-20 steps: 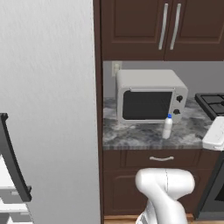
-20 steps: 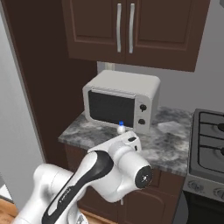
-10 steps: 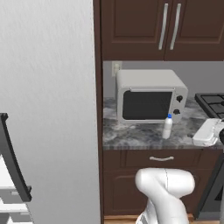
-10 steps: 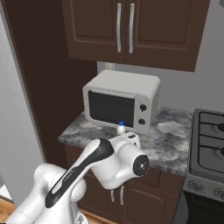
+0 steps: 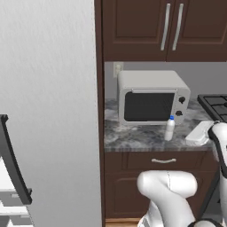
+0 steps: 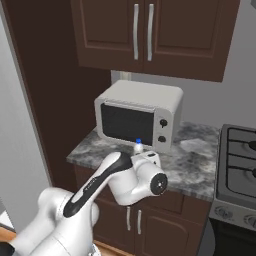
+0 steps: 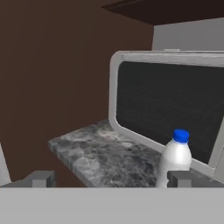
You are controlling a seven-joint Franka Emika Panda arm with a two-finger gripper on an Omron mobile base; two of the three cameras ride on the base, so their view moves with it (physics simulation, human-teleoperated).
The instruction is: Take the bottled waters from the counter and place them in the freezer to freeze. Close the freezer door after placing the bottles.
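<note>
Reaching level toward the small white blue-capped plastic bottle, the spread dark two-finger gripper has swung closer.

- Even, flat rendered light in both base views; no single source evident.
- Soft shade under the upper cabinets, darkening the wall behind the microwave.
- No glare on the microwave's dark glass; matte everywhere.
- Hand view dimmer: brown panel at left nearly featureless, marble counter mid-grey.
- Blue-capped bottle soft-edged, slightly blurred up close.
- Textures coarse, edges jagged; no lens distortion at the borders.
</note>
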